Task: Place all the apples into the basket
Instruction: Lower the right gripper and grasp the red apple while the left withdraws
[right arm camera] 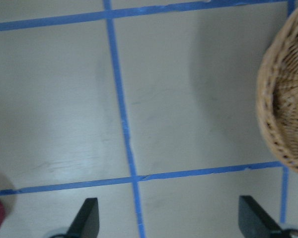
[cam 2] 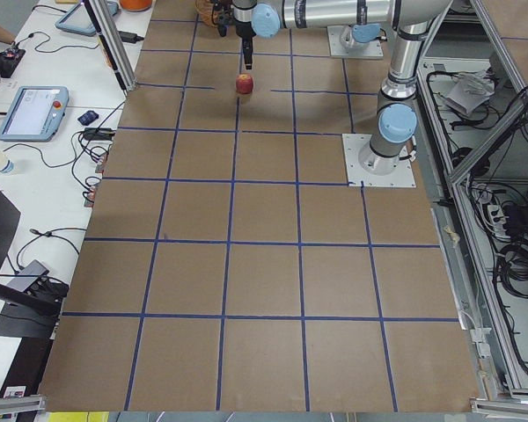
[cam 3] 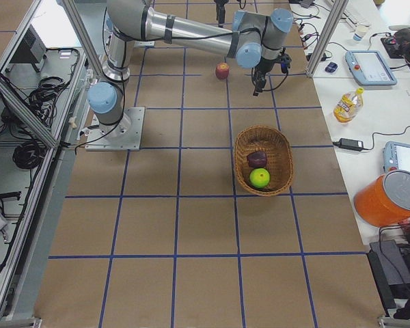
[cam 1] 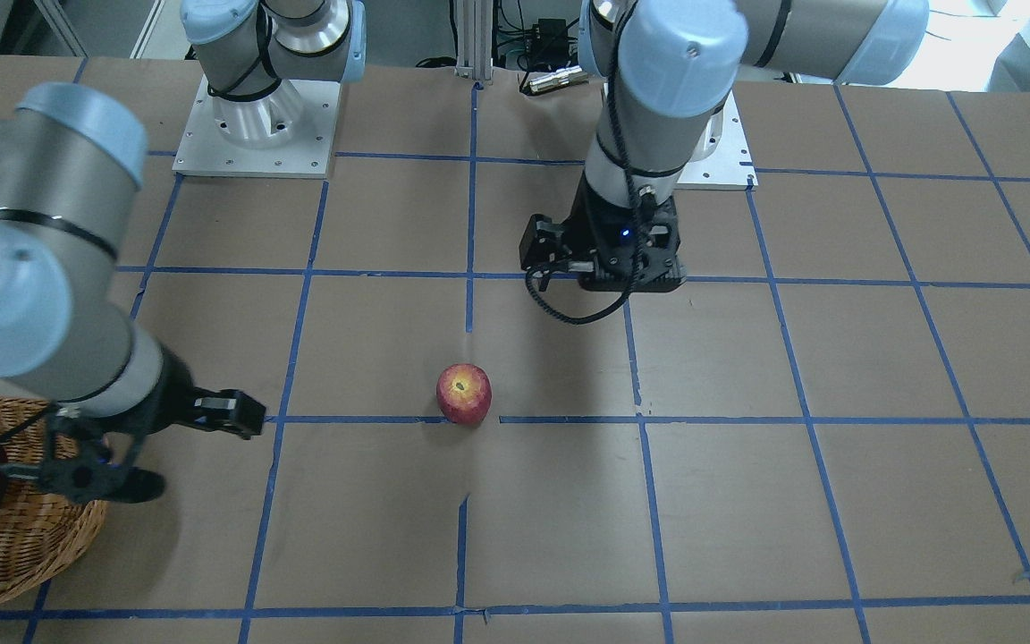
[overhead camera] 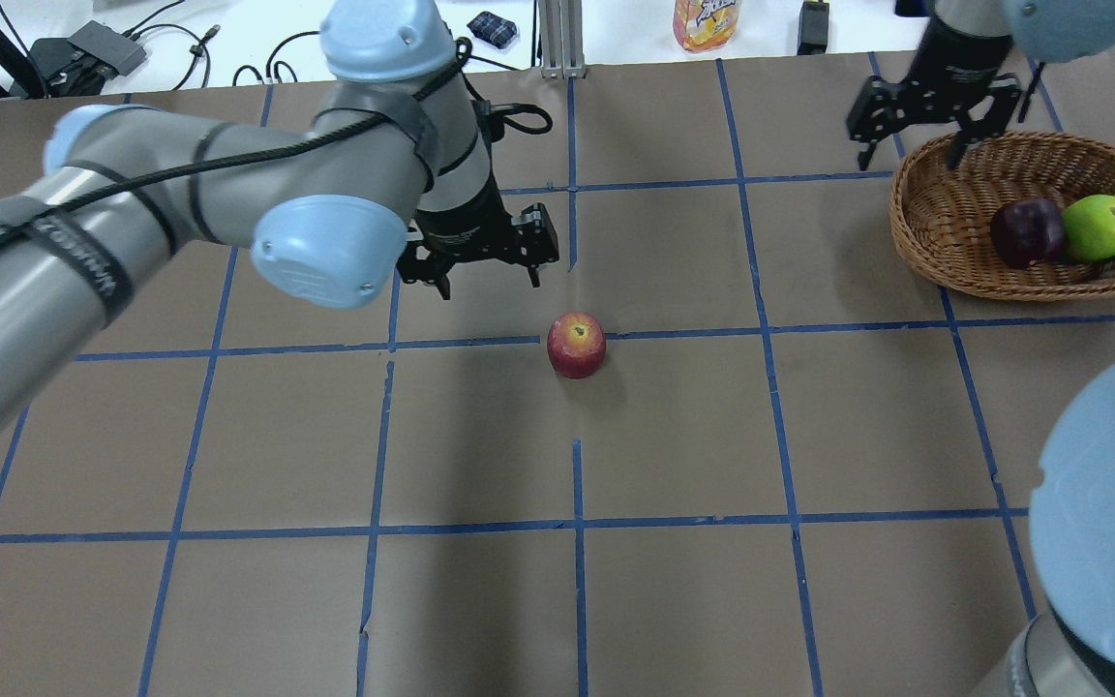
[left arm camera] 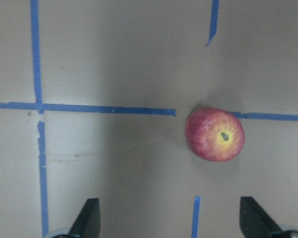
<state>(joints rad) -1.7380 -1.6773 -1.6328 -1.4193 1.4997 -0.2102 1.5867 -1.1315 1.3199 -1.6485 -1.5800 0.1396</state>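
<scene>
The red apple (overhead camera: 576, 344) with a yellowish blush sits alone on the brown table, on a blue tape line near the middle. My left gripper (overhead camera: 488, 283) hovers open and empty just beside and behind it. In the left wrist view the apple (left arm camera: 214, 134) lies ahead of the spread fingertips (left arm camera: 89, 220). The wicker basket (overhead camera: 935, 227) stands at the right and holds the maroon apple (overhead camera: 1027, 230) and the green apple (overhead camera: 1099, 227). My right gripper (overhead camera: 909, 155) is open and empty above the basket's far left rim (right arm camera: 275, 109).
Blue tape lines grid the table (overhead camera: 674, 581). The arm bases (cam 1: 256, 116) stand at the robot's side. A bottle (overhead camera: 708, 21), cables and tablets lie beyond the far edge. My right elbow (overhead camera: 1109, 523) bulks at the near right.
</scene>
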